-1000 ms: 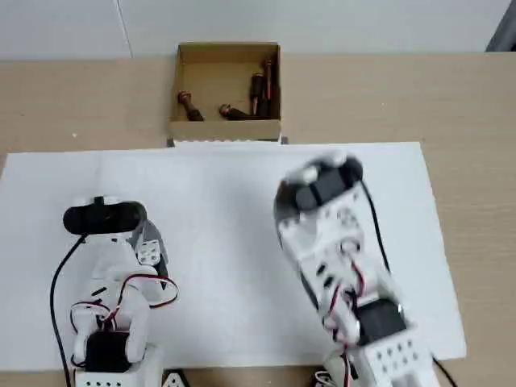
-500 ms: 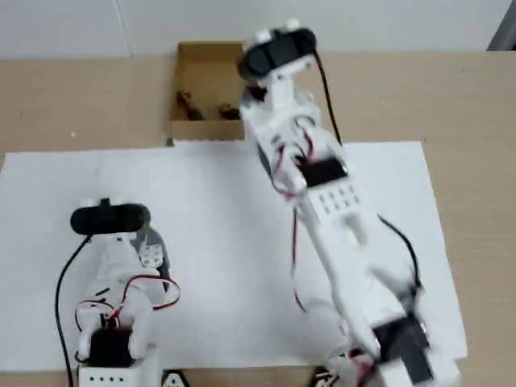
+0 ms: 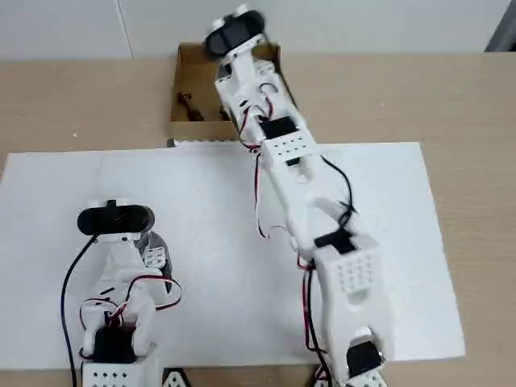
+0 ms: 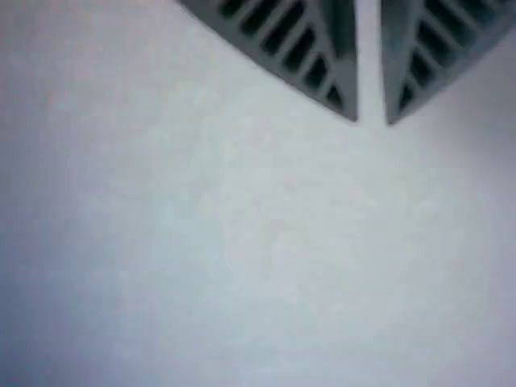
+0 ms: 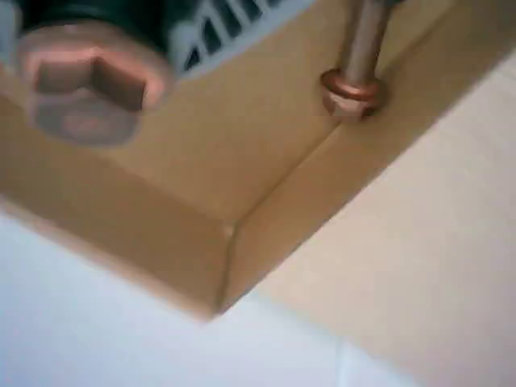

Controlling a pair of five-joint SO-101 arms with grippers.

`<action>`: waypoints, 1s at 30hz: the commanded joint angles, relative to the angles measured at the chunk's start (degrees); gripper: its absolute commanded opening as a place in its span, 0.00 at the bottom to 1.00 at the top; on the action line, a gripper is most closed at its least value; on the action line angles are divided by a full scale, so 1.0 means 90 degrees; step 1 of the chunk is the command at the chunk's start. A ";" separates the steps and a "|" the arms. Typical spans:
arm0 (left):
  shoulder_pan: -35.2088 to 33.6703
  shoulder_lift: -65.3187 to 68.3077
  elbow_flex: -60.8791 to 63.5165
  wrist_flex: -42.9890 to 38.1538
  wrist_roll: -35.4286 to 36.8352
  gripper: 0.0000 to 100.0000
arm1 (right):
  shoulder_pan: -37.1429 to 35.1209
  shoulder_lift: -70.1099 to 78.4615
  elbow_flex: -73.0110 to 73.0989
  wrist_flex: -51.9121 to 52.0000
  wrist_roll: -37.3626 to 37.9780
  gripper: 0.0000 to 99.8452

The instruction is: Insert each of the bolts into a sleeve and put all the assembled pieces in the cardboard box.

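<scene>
The cardboard box [image 3: 201,129] stands at the table's far edge, beyond the white paper. Inside it lie several copper bolts in dark sleeves [image 3: 190,107]. My right arm stretches across the paper, its wrist over the box's right half. In the right wrist view my right gripper [image 5: 153,40] is shut on a bolt in a dark sleeve, whose copper hex head [image 5: 89,89] hangs over the box's inner corner [image 5: 230,230]. Another bolted piece [image 5: 355,76] lies on the box floor. My left gripper [image 4: 369,113] is low over the paper, shut with nothing in it.
White paper [image 3: 218,210] covers the middle of the wooden table [image 3: 468,97]. My left arm [image 3: 117,266] sits folded at the near left. Loose cables hang along the right arm [image 3: 298,185].
My right arm has swung from the middle of the paper forward to over the box. The left arm has hardly shifted.
</scene>
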 commanded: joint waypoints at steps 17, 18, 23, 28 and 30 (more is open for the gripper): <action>-0.0039 -0.0078 -0.0044 -0.0147 -0.0020 0.01 | -0.0278 0.1587 -0.2510 0.0620 0.0567 0.14; -0.0039 -0.0078 -0.0044 -0.0147 -0.0020 0.01 | -0.0278 0.1587 -0.2510 0.0620 0.0567 0.13; -0.0039 -0.0078 -0.0044 -0.0147 -0.0020 0.01 | -0.0278 0.1558 -0.2530 0.0620 0.0567 0.12; -0.0039 -0.0078 -0.0044 -0.0147 -0.0029 0.01 | -0.0288 0.1480 -0.2540 0.0620 0.0576 0.12; -0.0039 -0.0078 -0.0044 -0.0147 -0.0029 0.01 | -0.0288 0.1343 -0.2540 0.0630 0.0576 0.11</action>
